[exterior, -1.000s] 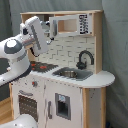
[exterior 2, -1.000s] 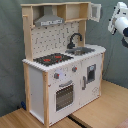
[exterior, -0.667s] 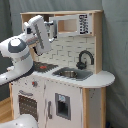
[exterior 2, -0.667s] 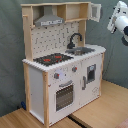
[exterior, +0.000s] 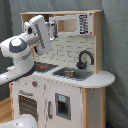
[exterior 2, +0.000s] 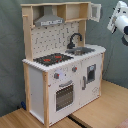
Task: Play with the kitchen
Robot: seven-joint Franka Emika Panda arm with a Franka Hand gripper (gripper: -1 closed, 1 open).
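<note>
gripper (exterior: 52, 31): raised beside upper shelf (exterior: 75, 24), opening indiscernible | kitchen (exterior 2: 62, 75): oven door (exterior 2: 64, 95) closed | faucet (exterior 2: 74, 39): upright behind sink (exterior 2: 84, 50)

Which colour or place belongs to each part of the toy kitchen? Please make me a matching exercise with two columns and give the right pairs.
Column one:
1. curved faucet
2. round hob rings
3. metal sink basin
4. ribbed extractor hood

Column two:
a. red
b. grey, set into the countertop
c. black
d. under the top shelf, above the hob

Pairs: 1-c, 2-a, 3-b, 4-d
</note>
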